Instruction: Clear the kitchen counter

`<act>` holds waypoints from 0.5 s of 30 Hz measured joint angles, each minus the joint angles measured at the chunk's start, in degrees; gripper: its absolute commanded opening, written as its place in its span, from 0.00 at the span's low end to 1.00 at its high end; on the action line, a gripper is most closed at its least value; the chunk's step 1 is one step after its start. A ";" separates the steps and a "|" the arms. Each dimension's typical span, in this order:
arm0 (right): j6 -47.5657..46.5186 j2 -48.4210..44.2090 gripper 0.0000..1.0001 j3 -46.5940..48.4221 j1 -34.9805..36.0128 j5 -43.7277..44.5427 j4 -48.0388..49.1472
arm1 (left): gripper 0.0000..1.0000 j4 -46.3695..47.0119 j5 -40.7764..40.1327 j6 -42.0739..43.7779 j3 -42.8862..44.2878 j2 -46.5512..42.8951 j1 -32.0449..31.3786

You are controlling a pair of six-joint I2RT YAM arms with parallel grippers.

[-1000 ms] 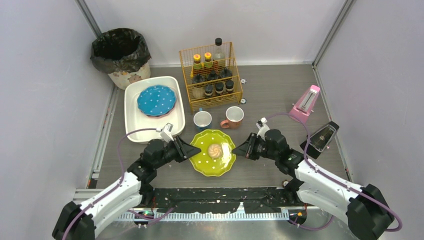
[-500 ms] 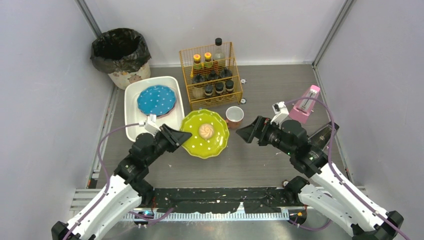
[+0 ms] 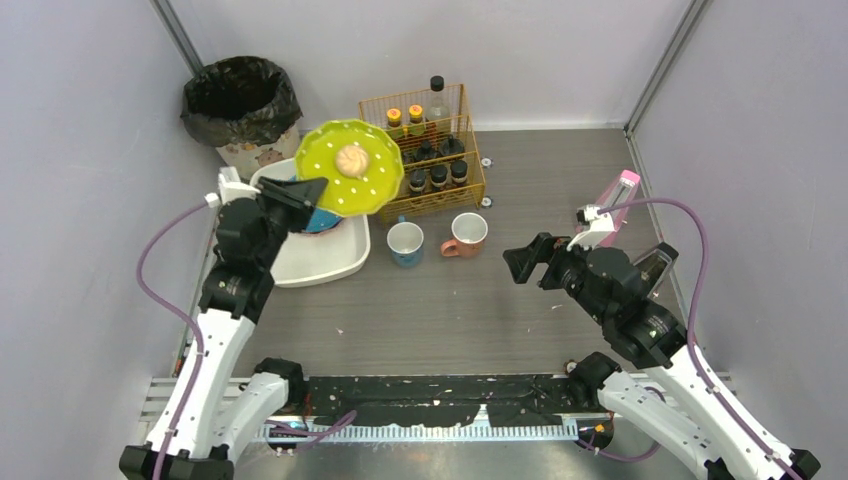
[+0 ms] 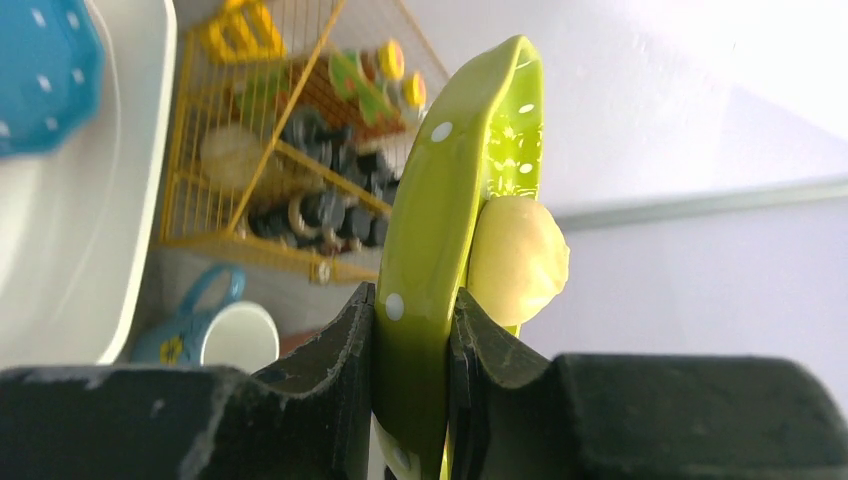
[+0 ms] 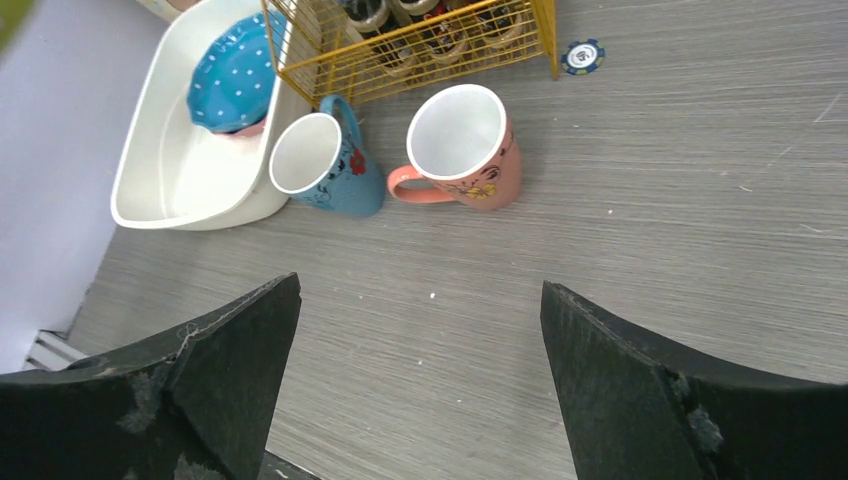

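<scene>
Left arm: raised high from its base at the near edge. It reaches toward the far-left corner of the counter, with the wrist above the white tub.
Left pincer: clamped on the rim of the green plate, one finger on each face.
Green plate: held in the air, off the counter, over the tub's far end and against the left side of the yellow wire rack in the top view. A pale bun sits at its middle.
Right arm: elbow bent near the right edge, with the forearm angled in toward the middle of the counter.
Right pincer: fingers spread wide with nothing between them. It faces the two mugs but is well apart from them.
Counter: a grey wood-grain top between lilac walls, lying under both arms.
White tub: along the left edge, with a blue dotted plate inside.
Blue mug: upright, just beside the tub's near-right corner.
Pink mug: upright, just right of the blue mug, in front of the rack.
Rack: mid-counter toward the far edge, holding bottles.
Bin: lined with a black bag, at the far-left corner.
</scene>
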 measured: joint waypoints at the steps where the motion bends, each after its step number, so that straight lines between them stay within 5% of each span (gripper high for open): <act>1: -0.68 0.04 0.95 0.00 0.00 0.13 -0.39 | 0.00 -0.76 -0.28 -0.09 2.21 1.42 1.68; 15: -8.63 1.27 0.95 1.16 0.00 4.31 -2.34 | 0.00 -1.40 -12.20 -1.40 27.06 22.25 20.87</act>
